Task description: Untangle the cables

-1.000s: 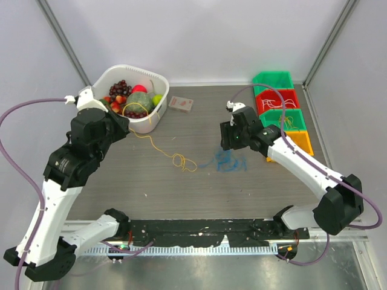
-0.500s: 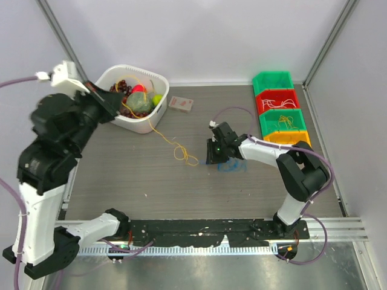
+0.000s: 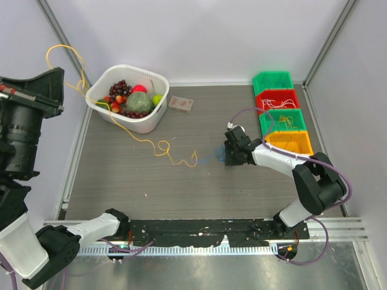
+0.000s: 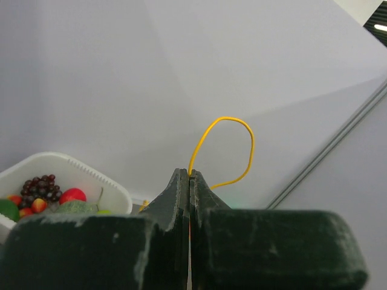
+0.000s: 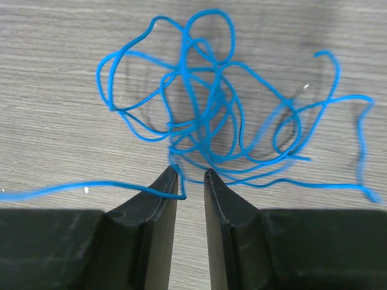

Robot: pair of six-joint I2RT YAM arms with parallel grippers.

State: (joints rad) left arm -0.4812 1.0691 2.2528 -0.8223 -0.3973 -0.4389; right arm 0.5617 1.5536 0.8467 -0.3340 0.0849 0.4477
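My left gripper point(image 3: 55, 75) is raised high at the far left and is shut on the yellow cable point(image 3: 142, 140). In the left wrist view the cable point(image 4: 237, 122) loops out past the closed tips of the gripper point(image 4: 190, 174). From there it hangs down across the white basket and trails on the table to a curly end. The blue cable point(image 3: 213, 159) lies tangled on the table, apart from the yellow one. My right gripper point(image 3: 232, 154) is low over it. In the right wrist view the gripper point(image 5: 190, 175) is narrowly open, and one strand of the blue tangle point(image 5: 205, 121) hooks between the jaws.
A white basket point(image 3: 158, 113) of fruit stands at the back left, with a small flat box point(image 3: 181, 104) beside it. Green point(image 3: 273, 80), red point(image 3: 277, 100), green point(image 3: 282, 121) and orange point(image 3: 291, 142) bins line the right side; some hold thin cables. Walls enclose the table.
My left arm has risen up and to the left, lifting the held part of the yellow cable, while its table end stays near the blue tangle. My right gripper has moved down to the blue cable.
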